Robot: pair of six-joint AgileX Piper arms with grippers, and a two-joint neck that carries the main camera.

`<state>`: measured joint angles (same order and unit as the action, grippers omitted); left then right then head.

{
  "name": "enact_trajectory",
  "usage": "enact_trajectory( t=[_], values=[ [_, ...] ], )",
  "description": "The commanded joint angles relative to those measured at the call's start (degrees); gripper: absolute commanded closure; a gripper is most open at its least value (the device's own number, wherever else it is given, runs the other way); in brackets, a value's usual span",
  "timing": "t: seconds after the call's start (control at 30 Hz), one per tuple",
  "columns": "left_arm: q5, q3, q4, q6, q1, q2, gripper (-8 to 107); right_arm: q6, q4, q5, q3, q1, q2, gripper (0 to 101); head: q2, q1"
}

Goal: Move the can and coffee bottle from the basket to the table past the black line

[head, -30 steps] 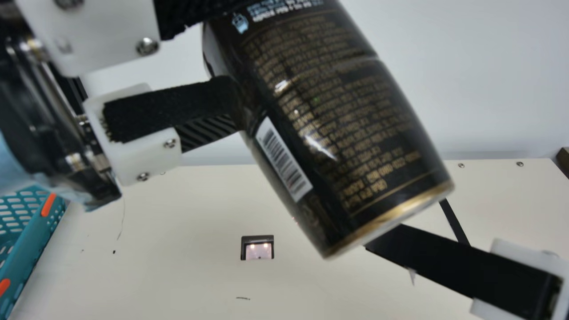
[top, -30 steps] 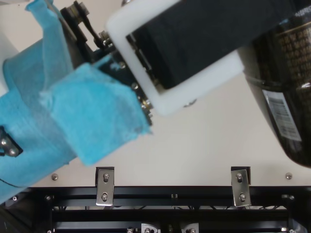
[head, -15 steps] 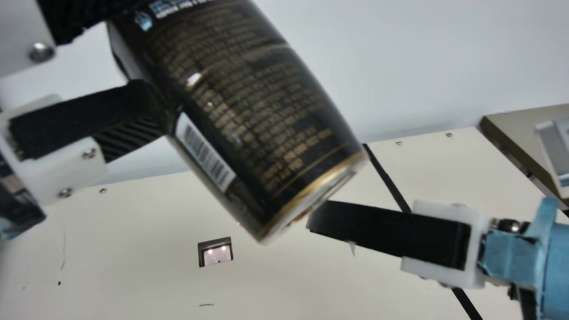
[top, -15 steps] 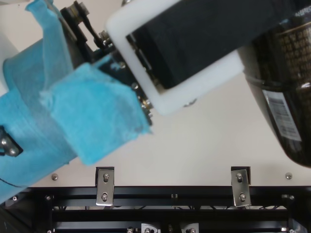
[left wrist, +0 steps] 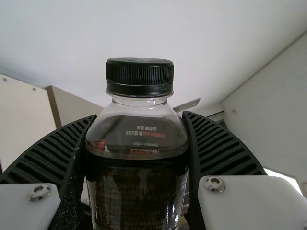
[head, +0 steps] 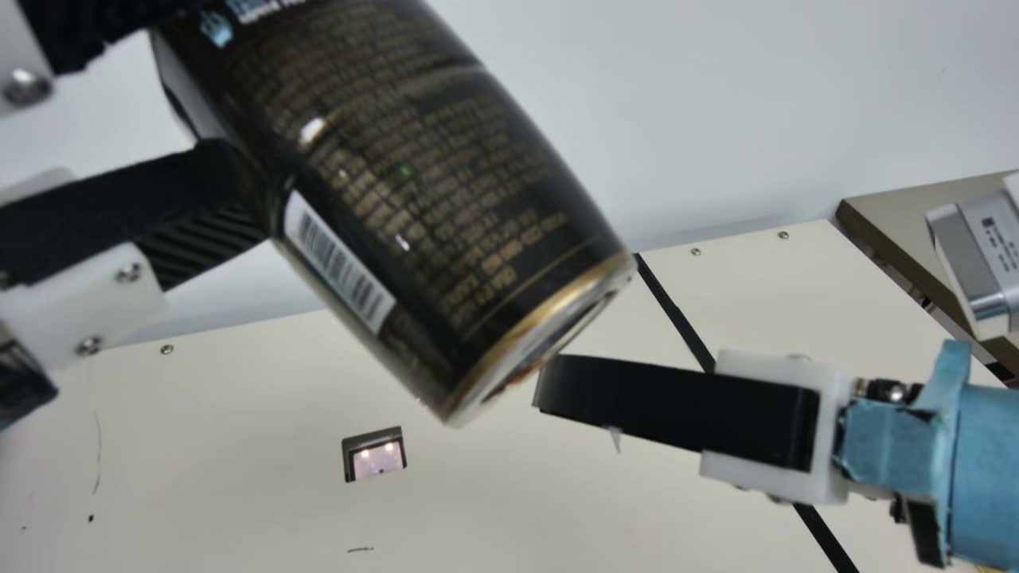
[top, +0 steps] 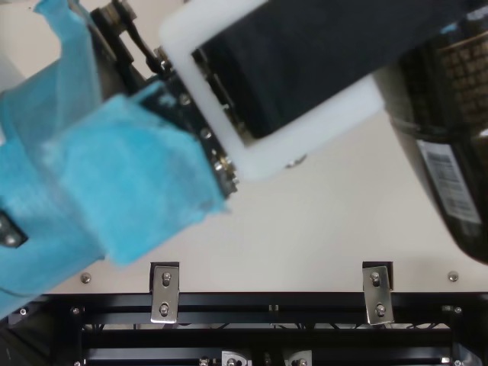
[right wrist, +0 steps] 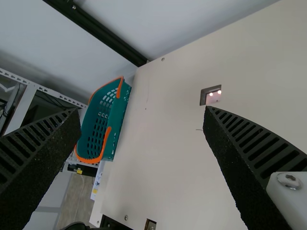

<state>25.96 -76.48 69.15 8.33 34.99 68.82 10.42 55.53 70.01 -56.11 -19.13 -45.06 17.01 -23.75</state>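
L fingers (left wrist: 218, 148) pinching coffee bottle (head: 398, 183), R fingers (right wrist: 235, 163) spread; prob. handover short of black line (head: 677, 314), confirm R hold pre-release

Glossy, smooth plastic coffee bottle (head: 398, 183); ribbed plastic cap (left wrist: 139, 74); smooth, matt bench (head: 493, 493); plastic basket (right wrist: 119, 120); matt, cloth-like wrap (top: 130, 183).
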Motion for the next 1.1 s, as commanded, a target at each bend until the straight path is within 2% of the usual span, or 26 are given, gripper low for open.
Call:
enact_trajectory(
  t=[0.0, 0.2, 1.07],
  values=[
    [-0.16, -0.55, 1.67, -0.59, 0.17, 0.19, 89, 0.0, 0.0, 0.0, 0.0, 0.0, 0.0, 0, 0.97, -0.24],
    [-1.4, -2.04, 6.29, -2.77, 0.99, 0.93, 89, 0.0, 0.0, 0.0, 0.0, 0.0, 0.0, 0, 0.97, -0.24],
    [-1.8, -1.26, 5.62, -3.37, 1.6, 1.29, 89, 0.0, 0.0, 0.0, 0.0, 0.0, 0.0, 0, 0.97, -0.24]
  ],
)
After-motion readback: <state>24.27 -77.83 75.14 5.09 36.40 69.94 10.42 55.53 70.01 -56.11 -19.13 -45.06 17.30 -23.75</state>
